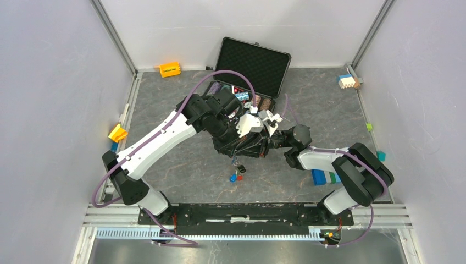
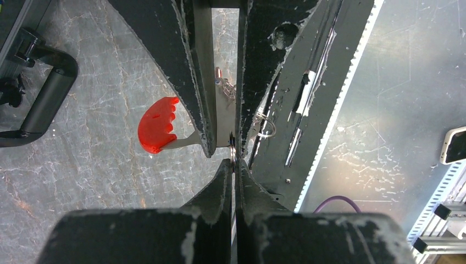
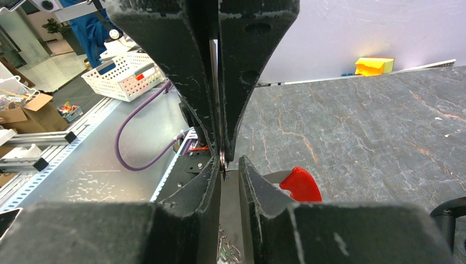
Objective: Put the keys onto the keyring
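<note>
The two grippers meet tip to tip above the middle of the table. My left gripper (image 1: 248, 144) (image 2: 235, 159) is shut on the keyring's thin metal ring (image 2: 234, 149), which also shows in the right wrist view (image 3: 222, 161). My right gripper (image 1: 262, 144) (image 3: 229, 165) is closing on the flat metal blade of the keyring's red fob (image 2: 156, 125) (image 3: 299, 184). The fob sticks out sideways. A dark key (image 1: 240, 166) dangles under the grippers. A blue-capped key (image 1: 233, 178) and a red-capped key (image 1: 240, 177) show just below it; I cannot tell whether they hang or lie on the table.
An open black case (image 1: 254, 61) with poker chips stands behind the arms, and its handle (image 2: 46, 93) shows in the left wrist view. Yellow blocks (image 1: 170, 69) (image 1: 117, 132) lie at the back left and left edge. Blue and green blocks (image 1: 324, 177) lie by the right arm, and a white block (image 1: 347, 81) at the back right.
</note>
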Action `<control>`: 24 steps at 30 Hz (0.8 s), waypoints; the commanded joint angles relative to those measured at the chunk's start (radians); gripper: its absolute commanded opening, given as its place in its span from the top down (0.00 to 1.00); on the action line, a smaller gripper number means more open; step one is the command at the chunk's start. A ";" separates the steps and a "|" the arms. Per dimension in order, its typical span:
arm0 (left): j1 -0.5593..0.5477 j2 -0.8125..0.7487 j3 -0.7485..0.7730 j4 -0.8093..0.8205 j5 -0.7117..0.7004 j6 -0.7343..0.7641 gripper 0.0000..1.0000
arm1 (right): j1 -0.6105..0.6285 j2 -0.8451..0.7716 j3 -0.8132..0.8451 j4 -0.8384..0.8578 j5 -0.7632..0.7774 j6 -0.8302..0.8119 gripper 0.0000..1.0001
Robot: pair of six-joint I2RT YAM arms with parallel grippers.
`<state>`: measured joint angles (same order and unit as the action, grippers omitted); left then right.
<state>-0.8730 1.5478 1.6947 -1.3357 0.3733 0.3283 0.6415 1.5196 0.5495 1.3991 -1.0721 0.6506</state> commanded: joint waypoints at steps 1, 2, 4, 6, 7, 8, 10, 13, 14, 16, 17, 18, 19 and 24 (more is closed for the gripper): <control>-0.006 -0.036 0.002 0.031 0.035 -0.036 0.98 | 0.009 -0.002 0.021 0.077 -0.012 0.005 0.78; -0.005 -0.034 0.001 0.032 0.035 -0.036 0.98 | 0.009 -0.002 0.021 0.079 -0.014 0.005 0.79; -0.005 -0.033 -0.004 0.033 0.035 -0.034 0.98 | 0.009 -0.003 0.021 0.080 -0.015 0.008 0.80; -0.006 -0.032 -0.007 0.032 0.035 -0.035 0.98 | 0.009 -0.005 0.021 0.081 -0.015 0.010 0.80; -0.006 -0.030 -0.009 0.033 0.035 -0.034 0.98 | 0.009 -0.005 0.022 0.082 -0.015 0.010 0.81; -0.005 -0.031 -0.010 0.032 0.035 -0.033 0.98 | 0.009 -0.006 0.023 0.083 -0.016 0.012 0.81; -0.006 -0.031 -0.010 0.033 0.033 -0.034 0.98 | 0.009 -0.007 0.024 0.084 -0.017 0.012 0.82; -0.006 -0.032 -0.014 0.034 0.033 -0.033 0.98 | 0.009 -0.008 0.024 0.083 -0.020 0.012 0.84; -0.006 -0.032 -0.015 0.035 0.035 -0.033 0.98 | 0.009 -0.008 0.024 0.083 -0.020 0.012 0.84; -0.005 -0.035 -0.015 0.036 0.035 -0.032 0.98 | 0.009 -0.007 0.025 0.083 -0.020 0.012 0.87; -0.006 -0.035 -0.015 0.036 0.035 -0.033 0.98 | 0.009 -0.006 0.024 0.083 -0.019 0.012 0.88; -0.005 -0.036 -0.015 0.036 0.035 -0.033 0.98 | 0.009 -0.005 0.025 0.083 -0.019 0.012 0.89; -0.005 -0.037 -0.015 0.037 0.035 -0.032 0.98 | 0.009 -0.004 0.025 0.084 -0.019 0.012 0.91; -0.006 -0.043 -0.016 0.047 0.038 -0.036 0.98 | 0.009 -0.009 0.023 0.083 -0.019 0.006 1.00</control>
<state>-0.8730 1.5475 1.6775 -1.3304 0.3733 0.3283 0.6460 1.5196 0.5495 1.4082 -1.0828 0.6609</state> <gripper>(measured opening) 0.043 0.015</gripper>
